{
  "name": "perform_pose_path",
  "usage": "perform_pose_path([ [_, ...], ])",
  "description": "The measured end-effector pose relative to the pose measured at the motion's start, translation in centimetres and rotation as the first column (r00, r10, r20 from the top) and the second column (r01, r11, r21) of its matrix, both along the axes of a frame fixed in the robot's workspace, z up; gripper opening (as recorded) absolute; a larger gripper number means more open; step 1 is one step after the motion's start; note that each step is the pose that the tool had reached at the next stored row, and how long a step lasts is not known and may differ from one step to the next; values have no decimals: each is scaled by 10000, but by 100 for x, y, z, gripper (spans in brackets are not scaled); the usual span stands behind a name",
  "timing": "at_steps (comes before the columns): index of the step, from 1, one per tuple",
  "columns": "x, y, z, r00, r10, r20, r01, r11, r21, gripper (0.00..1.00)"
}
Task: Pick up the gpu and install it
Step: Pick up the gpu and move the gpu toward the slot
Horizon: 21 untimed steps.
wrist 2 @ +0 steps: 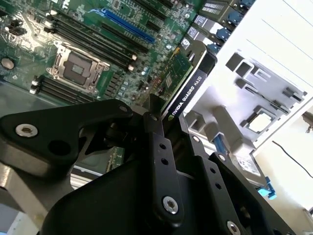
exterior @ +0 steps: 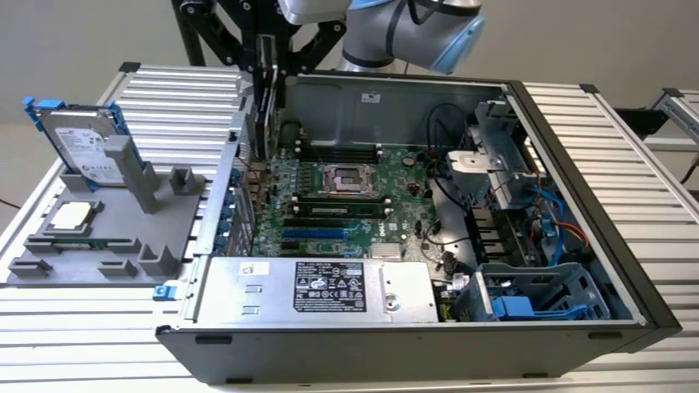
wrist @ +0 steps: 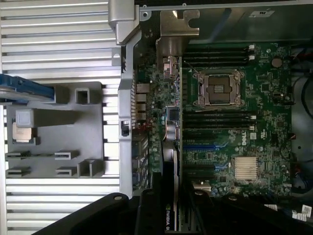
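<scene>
**Second wrist view: gpu clamped on edge above the motherboard**

**Location.** Find the gpu [wrist 2: 182, 81] in the second wrist view. It stands on edge, with the green board face toward the processor socket [wrist 2: 78, 66] and the black cover face turned away from it. In the exterior view the gpu [exterior: 268, 106] hangs under the gripper [exterior: 265, 65] at the exterior view's left side of the open case [exterior: 568, 155], above the motherboard [exterior: 327, 205]. You cannot tell from these views whether its lower edge touches a slot.

**Handling.** Treat the card as light, stiff and fragile. Judge it a thin board that should not be bent, with exposed components on the green face. The best hold is probably across the two flat faces near the upper edge, away from the connector edge and clear of the bracket end. The smooth black cover may slip under a light pinch, so expect the card to tilt if the hold is off-centre.

**Gripper.** The gripper [wrist 2: 166, 115] has its black fingers [wrist 2: 157, 147] drawn in narrow onto the card, one on each face, and holds nothing else. In the first wrist view the gpu [wrist: 168, 205] runs edge-on out of the fingers — alongside the rear ports [wrist: 142, 90] of the motherboard [wrist: 234, 122].
</scene>
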State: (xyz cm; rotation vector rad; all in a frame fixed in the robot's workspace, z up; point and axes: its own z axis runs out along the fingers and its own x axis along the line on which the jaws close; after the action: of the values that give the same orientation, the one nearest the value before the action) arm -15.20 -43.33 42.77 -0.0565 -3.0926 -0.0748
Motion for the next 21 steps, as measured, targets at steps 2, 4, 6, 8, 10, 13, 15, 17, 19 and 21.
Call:
perform_pose_path([
  [2, 34, 0, 0, 10000, 0, -10, 0, 10000, 0, 0],
  [4, 68, 0, 0, 10000, 0, -20, 0, 10000, 1, 0],
  [6, 99, 0, 0, 10000, 0, -30, 0, 10000, 0, 0],
  [8, 132, 0, 0, 10000, 0, -40, 0, 10000, 1, 0],
  [10, 164, 0, 0, 10000, 0, -50, 0, 10000, 0, 0],
  [13, 214, 0, 0, 10000, 0, -64, 0, 10000, 0, 0],
  [15, 250, 0, 0, 10000, 0, -73, 0, 10000, 0, 0],
  [17, 285, 0, 0, 10000, 0, -83, 0, 10000, 0, 0],
  [19, 321, 0, 0, 10000, 0, -91, 0, 10000, 0, 0],
  [21, 358, 0, 0, 10000, 0, -93, 0, 10000, 1, 0],
])
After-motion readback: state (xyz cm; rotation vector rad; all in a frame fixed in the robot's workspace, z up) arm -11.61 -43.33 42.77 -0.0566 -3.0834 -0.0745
